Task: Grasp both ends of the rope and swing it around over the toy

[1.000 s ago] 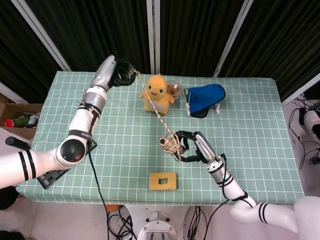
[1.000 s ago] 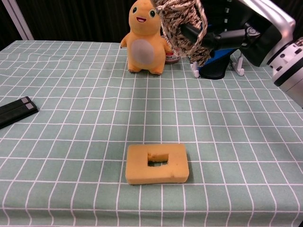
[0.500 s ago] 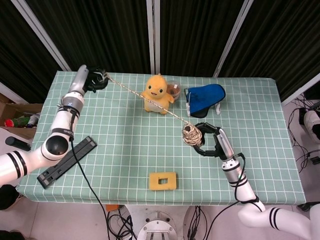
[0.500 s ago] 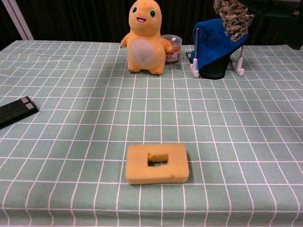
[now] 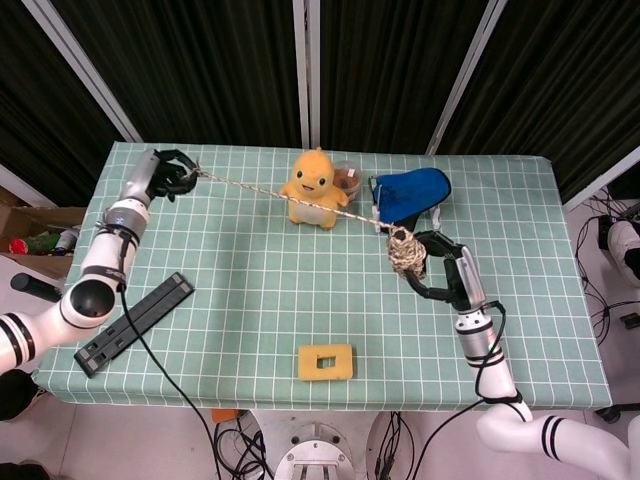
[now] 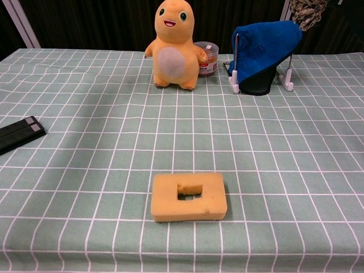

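I hold the rope (image 5: pixel 270 188) taut across the toy (image 5: pixel 314 187), my left hand (image 5: pixel 168 174) pinching one end and my right hand (image 5: pixel 432 270) clutching the bundled end, ready to swing it over.

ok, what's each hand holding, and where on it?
Both grip the braided tan rope: left hand at its thin end, right hand at the bundled coil end.

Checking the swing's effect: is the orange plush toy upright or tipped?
Upright: the orange plush toy stands on its feet, facing the chest camera.
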Motion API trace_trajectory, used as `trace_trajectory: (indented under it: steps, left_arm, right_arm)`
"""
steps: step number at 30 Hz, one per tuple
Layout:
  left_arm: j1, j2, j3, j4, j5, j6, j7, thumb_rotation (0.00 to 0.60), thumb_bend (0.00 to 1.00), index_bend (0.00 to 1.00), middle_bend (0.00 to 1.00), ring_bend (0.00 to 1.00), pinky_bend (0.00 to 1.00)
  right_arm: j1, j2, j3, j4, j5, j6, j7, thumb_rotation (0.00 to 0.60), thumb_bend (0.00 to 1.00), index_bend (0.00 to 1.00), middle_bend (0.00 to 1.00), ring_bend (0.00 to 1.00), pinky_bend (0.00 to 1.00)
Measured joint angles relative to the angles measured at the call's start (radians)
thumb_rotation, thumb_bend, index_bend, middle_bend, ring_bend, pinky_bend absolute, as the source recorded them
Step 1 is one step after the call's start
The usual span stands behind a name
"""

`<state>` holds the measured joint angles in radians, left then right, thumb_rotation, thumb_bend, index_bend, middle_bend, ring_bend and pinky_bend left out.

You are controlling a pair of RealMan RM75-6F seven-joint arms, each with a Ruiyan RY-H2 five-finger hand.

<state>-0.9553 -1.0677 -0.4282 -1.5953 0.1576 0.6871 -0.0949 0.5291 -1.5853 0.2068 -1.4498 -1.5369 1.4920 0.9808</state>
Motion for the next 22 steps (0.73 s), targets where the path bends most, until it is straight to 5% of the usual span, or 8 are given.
trace_trajectory:
  steps: [4, 9, 14, 22]
  left_arm:
    - [0.039, 0.015, -0.017, -0.016, 0.062, -0.064, -0.049, 0.600, 0.49, 0.55, 0.66, 0.63, 0.66]
    - [0.098, 0.023, -0.042, -0.027, 0.201, -0.113, -0.110, 0.593, 0.24, 0.04, 0.28, 0.36, 0.43]
    - [0.180, 0.028, -0.084, -0.023, 0.348, -0.150, -0.215, 0.508, 0.18, 0.00, 0.18, 0.25, 0.35]
    - [0.305, 0.028, -0.127, 0.001, 0.504, -0.113, -0.345, 0.511, 0.18, 0.02, 0.19, 0.25, 0.34]
  right_arm:
    - [-0.004, -0.008, 0.007, 0.009, -0.001, 0.003, 0.001, 0.600, 0.75, 0.79, 0.64, 0.61, 0.82]
    - [-0.009, -0.006, 0.020, 0.008, 0.000, 0.011, -0.005, 0.600, 0.75, 0.79, 0.64, 0.61, 0.82]
    - [-0.013, 0.007, 0.042, -0.004, 0.000, 0.021, -0.008, 0.600, 0.75, 0.79, 0.64, 0.61, 0.82]
    - [-0.016, 0.036, 0.066, -0.037, 0.007, 0.019, -0.019, 0.600, 0.75, 0.79, 0.64, 0.61, 0.82]
